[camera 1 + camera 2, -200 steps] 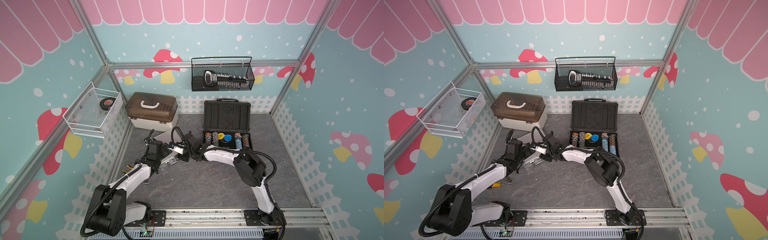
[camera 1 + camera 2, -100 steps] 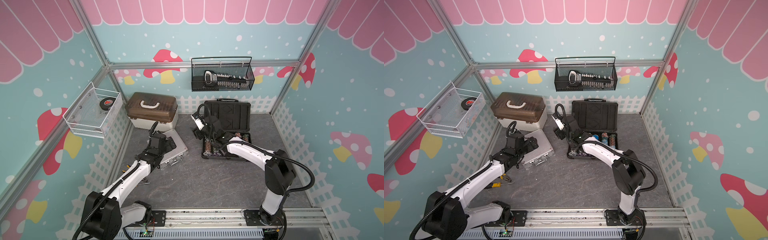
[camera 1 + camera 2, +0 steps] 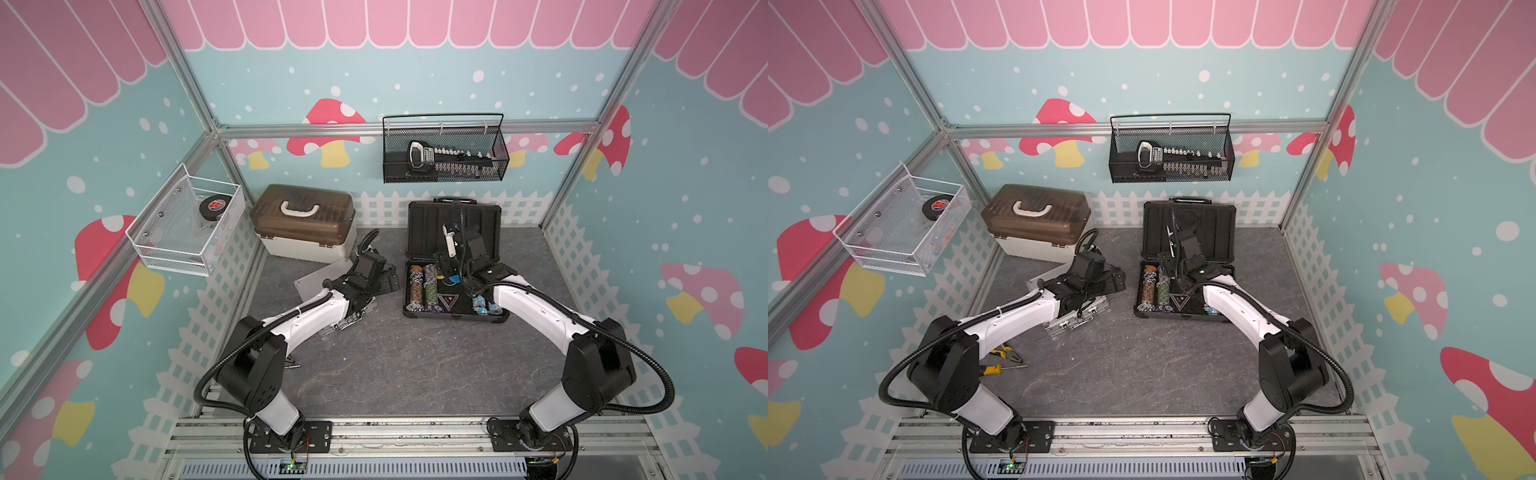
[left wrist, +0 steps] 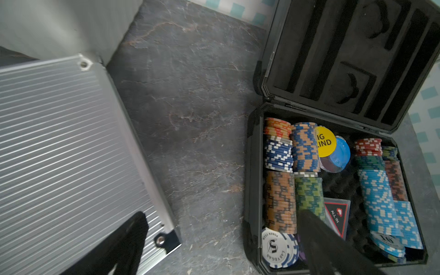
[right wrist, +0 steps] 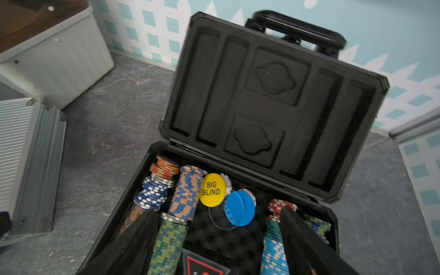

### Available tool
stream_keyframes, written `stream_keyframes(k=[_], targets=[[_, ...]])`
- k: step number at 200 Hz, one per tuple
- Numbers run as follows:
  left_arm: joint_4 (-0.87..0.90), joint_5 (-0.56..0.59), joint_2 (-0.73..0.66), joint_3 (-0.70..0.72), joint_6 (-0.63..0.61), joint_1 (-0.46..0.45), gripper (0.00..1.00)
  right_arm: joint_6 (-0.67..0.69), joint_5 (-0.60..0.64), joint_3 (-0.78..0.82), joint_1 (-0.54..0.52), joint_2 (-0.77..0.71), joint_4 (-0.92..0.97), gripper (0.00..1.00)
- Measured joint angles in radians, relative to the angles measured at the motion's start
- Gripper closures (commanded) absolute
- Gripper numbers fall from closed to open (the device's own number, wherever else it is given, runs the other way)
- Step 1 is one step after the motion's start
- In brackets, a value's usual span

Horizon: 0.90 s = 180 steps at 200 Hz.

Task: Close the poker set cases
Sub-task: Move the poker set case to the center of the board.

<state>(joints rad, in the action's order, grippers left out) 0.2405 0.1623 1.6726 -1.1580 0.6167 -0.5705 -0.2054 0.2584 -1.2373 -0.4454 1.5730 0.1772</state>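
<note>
The small silver ribbed case (image 3: 314, 284) (image 4: 62, 147) lies left of centre with its lid down. To its right the larger dark case (image 3: 454, 306) (image 5: 273, 100) stands open, lid upright at the back, with rows of chips (image 4: 281, 200) in its base. My left gripper (image 3: 386, 280) (image 4: 226, 247) is open over the silver case's right edge and the gap between both cases, with nothing in it. My right gripper (image 3: 445, 266) (image 5: 217, 238) hangs open above the chips in the dark case and holds nothing.
A white box with a brown lid (image 3: 305, 224) stands behind the silver case. A white wire basket (image 3: 187, 224) hangs on the left wall and a black mesh basket (image 3: 444, 153) on the back wall. Pliers and a screwdriver (image 3: 1005, 359) lie by the left arm.
The silver case's lid has stayed down. My right gripper left it, swung right over the dark case and opened wider. The left gripper stayed by the silver case.
</note>
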Motion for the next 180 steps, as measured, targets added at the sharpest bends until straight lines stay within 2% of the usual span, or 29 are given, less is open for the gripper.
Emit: stream_keyframes(k=[44, 79, 126, 180], targets=[[-0.004, -0.037, 0.145, -0.114, 0.001, -0.036, 0.03, -0.057, -0.035, 0.014, 0.147, -0.007, 0.033, 0.19], [0.013, -0.033, 0.214, -0.173, 0.009, -0.050, 0.07, -0.084, -0.058, 0.016, 0.215, 0.013, 0.039, 0.19], [0.045, -0.024, 0.289, -0.244, 0.027, -0.052, 0.23, -0.097, -0.084, -0.002, 0.275, 0.074, 0.062, 0.19], [0.071, -0.013, 0.318, -0.247, 0.038, -0.052, 0.39, -0.103, -0.104, -0.093, 0.329, 0.121, 0.074, 0.19]])
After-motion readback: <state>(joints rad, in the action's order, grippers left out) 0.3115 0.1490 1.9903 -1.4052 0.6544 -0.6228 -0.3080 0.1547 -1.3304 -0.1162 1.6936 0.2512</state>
